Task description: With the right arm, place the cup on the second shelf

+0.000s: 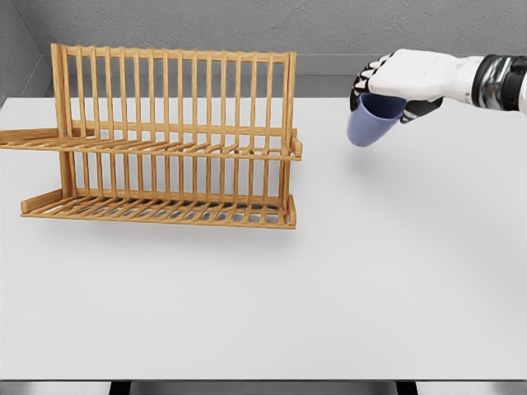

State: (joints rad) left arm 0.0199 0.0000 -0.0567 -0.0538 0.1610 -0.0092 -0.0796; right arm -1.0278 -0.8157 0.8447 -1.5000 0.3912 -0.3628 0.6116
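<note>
No text, label, brand, number or sign can be read anywhere in the head view. The wooden dish rack (169, 140), the blue cup (372, 122) and the white table (329, 280) all show plain, unmarked surfaces. The white shell of the right hand (395, 82) carries no lettering either.

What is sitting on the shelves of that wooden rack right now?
Nothing shows on either shelf of the wooden rack; between its slats only the white table and the grey wall appear. The blue cup is off to the side, held in the right hand above the table.
</note>
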